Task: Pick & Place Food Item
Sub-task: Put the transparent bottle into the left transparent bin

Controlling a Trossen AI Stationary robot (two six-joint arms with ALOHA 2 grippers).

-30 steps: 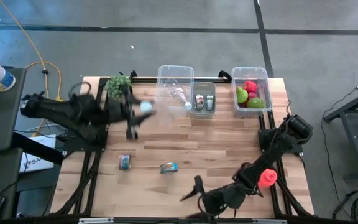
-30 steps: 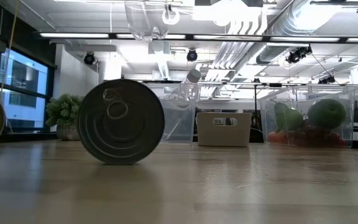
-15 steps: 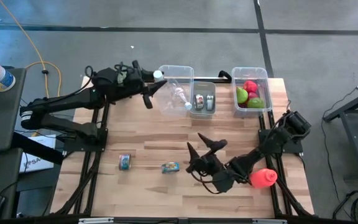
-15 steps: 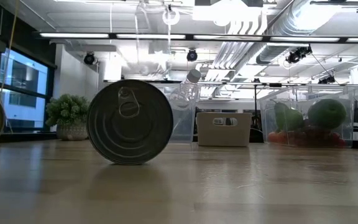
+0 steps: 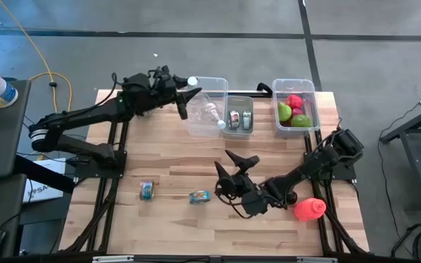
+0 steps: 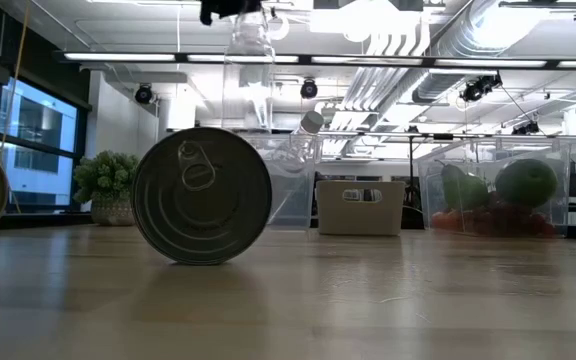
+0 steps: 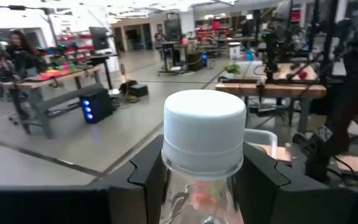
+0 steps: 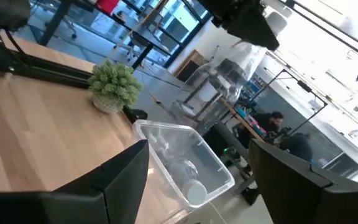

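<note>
At twelve o'clock over the counter (image 5: 196, 157), the left tool (image 5: 183, 93) clamps a clear bottle (image 7: 204, 149); near five o'clock the right tool (image 5: 232, 169) hangs apart, empty.

Two dark jointed arms, pincers seemingly matte black.

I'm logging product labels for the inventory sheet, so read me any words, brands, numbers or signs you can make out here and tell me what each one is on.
No text can be read in any view.
Two small metal cans lying on the wooden table: printed wrappers, too small to read.
Big can end in the low view: bare metal with a pull tab, no print.
Clear plastic bottle with white cap held by the left gripper fingers: no label visible.
Beige basket: a small dark mark, illegible.
</note>
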